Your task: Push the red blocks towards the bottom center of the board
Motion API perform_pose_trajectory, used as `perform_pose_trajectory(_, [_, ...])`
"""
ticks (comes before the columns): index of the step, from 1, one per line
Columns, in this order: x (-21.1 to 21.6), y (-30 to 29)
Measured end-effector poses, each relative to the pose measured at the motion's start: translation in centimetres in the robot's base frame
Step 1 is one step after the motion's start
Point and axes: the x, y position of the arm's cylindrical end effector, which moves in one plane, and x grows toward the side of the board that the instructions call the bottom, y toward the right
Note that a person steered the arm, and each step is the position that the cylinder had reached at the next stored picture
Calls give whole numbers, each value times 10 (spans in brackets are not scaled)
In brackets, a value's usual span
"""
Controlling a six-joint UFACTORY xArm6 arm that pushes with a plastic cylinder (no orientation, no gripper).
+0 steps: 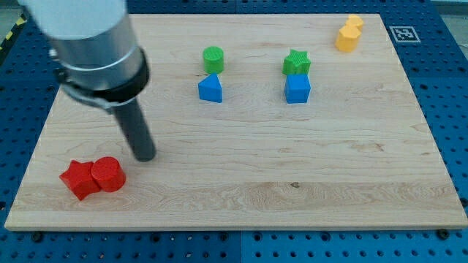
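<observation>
Two red blocks sit touching near the board's bottom left: a red star-shaped block (79,179) and a red cylinder (108,174) to its right. My tip (145,155) rests on the board just up and to the right of the red cylinder, a short gap apart from it. The rod rises up and to the left into the grey arm body.
A green cylinder (213,58) stands above a blue triangular block (210,89) at top centre. A green star (297,62) stands above a blue cube (297,88). Two yellow blocks (349,33) sit at the top right. The wooden board (292,183) has edges all round.
</observation>
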Motion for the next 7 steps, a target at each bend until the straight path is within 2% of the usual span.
perform_pose_trajectory(1, [-10, 49])
perform_pose_trajectory(3, [-10, 60])
perform_pose_trajectory(4, [-23, 20])
perform_pose_trajectory(6, [-27, -166])
perform_pose_trajectory(7, [-26, -185])
